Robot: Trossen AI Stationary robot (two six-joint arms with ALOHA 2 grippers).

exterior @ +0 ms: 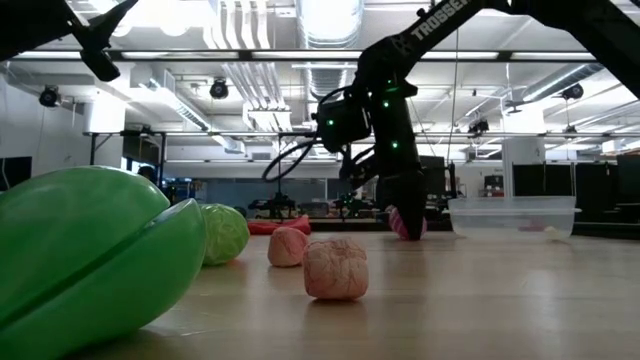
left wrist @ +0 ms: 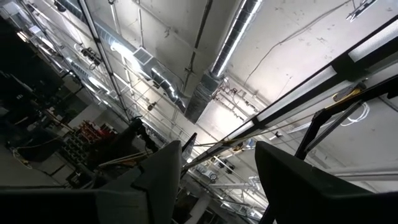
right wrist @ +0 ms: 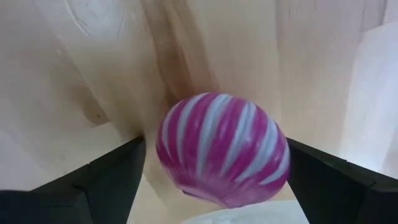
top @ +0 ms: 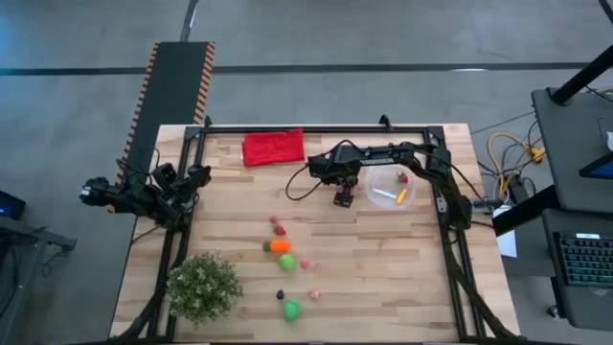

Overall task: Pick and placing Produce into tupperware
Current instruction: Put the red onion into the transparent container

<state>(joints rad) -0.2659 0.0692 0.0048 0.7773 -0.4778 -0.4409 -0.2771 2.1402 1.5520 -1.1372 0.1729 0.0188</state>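
The right pincer (top: 344, 200) is gripping a striped magenta piece (right wrist: 222, 149) just beside the tub (top: 391, 187), low over the tabletop (top: 383, 278), likely for carrying it in. The left pincer (top: 196, 174) is waiting open at the tabletop's edge.

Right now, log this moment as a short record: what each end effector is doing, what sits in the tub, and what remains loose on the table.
right end effector: beside the tupperware, shut on magenta striped piece, low over the table
left end effector: parked at the table's left edge, open, empty
tub contents: yellow piece, white piece, red piece
loose on table: about eight produce pieces, including a carrot
other: red cloth, potted plant
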